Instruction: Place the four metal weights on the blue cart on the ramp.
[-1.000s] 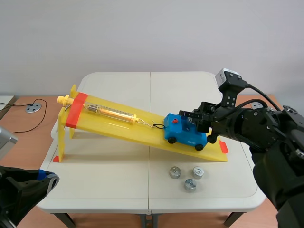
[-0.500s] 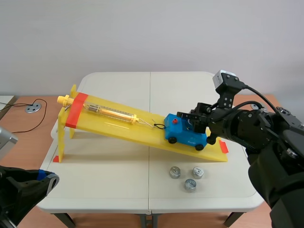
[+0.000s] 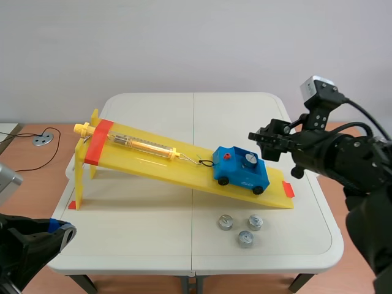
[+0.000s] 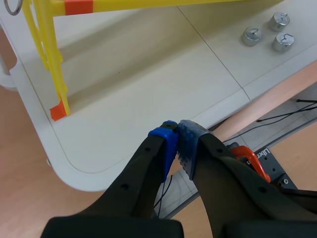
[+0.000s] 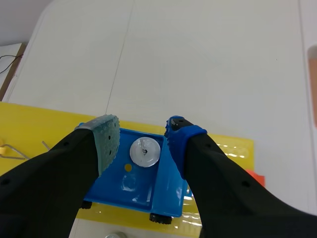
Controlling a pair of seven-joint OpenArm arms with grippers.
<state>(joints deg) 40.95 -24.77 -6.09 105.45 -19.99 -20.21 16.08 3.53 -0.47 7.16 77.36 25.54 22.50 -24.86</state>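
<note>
Now | white table (image 3: 141, 202), grey wall (image 3: 184, 43) | left gripper (image 4: 178, 133) clenched empty | right gripper (image 5: 143, 136) released

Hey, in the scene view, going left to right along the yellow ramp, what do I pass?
In order: orange-red tape band → clear spring tube → black hook loop → blue cart, carrying one metal weight → small orange-red tape tab at the foot of the ramp.

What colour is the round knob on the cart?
Red. The knob sits on the blue cart and shows best in the scene view.
</note>
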